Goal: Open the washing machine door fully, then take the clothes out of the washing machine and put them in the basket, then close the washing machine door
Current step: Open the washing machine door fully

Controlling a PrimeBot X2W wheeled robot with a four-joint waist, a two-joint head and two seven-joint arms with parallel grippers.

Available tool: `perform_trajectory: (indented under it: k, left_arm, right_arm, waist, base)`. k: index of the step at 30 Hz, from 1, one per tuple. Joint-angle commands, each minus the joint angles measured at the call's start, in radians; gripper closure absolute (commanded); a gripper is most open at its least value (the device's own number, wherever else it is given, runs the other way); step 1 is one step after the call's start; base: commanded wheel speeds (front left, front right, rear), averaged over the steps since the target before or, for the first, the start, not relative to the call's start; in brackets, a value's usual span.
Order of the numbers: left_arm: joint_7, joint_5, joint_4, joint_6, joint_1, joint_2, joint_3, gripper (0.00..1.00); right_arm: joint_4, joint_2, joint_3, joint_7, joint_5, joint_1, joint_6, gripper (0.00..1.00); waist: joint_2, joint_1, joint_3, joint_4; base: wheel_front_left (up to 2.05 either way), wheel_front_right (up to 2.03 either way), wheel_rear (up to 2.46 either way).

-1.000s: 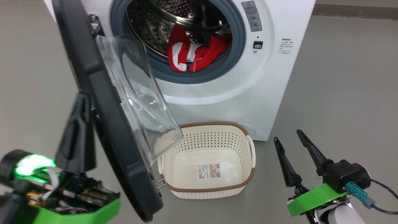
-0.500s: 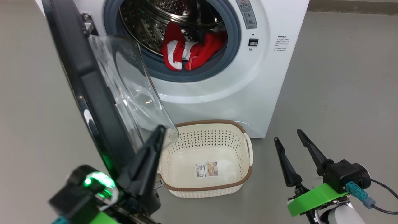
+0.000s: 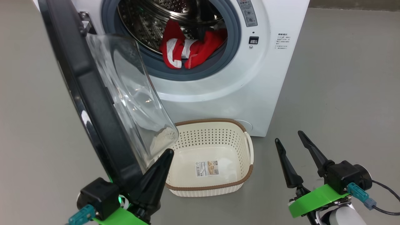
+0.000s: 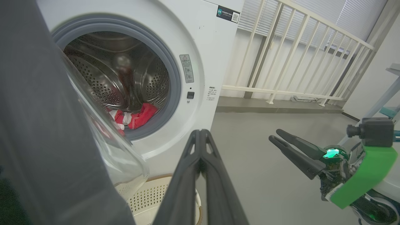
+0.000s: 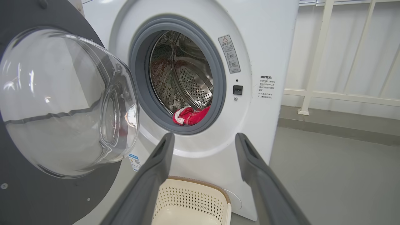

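Note:
The washing machine (image 3: 218, 93) stands with its door (image 3: 81, 81) swung wide to the left, glass bowl facing in. Red clothes (image 3: 187, 47) with white stripes lie at the front of the steel drum, also seen as clothes (image 4: 137, 115) and clothes (image 5: 189, 115). On the floor below the opening sits the cream basket (image 3: 218, 139), holding just a label sticker. My left gripper (image 3: 169, 152) is shut on nothing, low beside the door's inner lower edge at the basket's left corner. My right gripper (image 3: 288, 137) hangs open to the right of the basket, fingers pointing at the machine.
Bare grey floor (image 3: 343, 93) spreads to the right of the machine and left of the door. A white railing (image 4: 281, 62) runs along the wall behind. The open door overhangs the basket's left side. My right gripper (image 4: 274, 134) shows from the left wrist.
My left gripper has come from the door's outer side round to its inner side and dropped lower right. The head camera shifted slightly. The right arm has not moved.

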Motion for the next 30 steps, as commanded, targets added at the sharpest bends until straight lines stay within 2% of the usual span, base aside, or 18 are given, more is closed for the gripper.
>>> perform_trajectory:
  k: [1,14,30]
  left_arm:
    - [0.006,0.012,-0.011,0.015,-0.006,0.015,0.041,1.00]
    - [0.005,0.023,0.033,0.064,0.007,0.032,0.078,1.00]
    - [-0.014,0.022,0.044,0.111,0.024,0.052,0.129,1.00]
  right_arm:
    - [-0.019,0.003,0.022,-0.006,0.015,-0.008,0.006,0.00]
    - [-0.012,0.003,0.021,-0.006,0.014,-0.003,0.006,0.00]
    - [0.000,0.003,0.016,-0.006,0.002,-0.004,0.006,0.00]
  waist:
    - [0.0000,0.0000,0.002,-0.001]
    - [0.0000,0.0000,0.005,0.018]
    - [0.0000,0.0000,0.015,0.097]
  base:
    - [0.00,0.00,0.00]
    - [0.00,0.00,0.00]
    - [0.00,0.00,0.00]
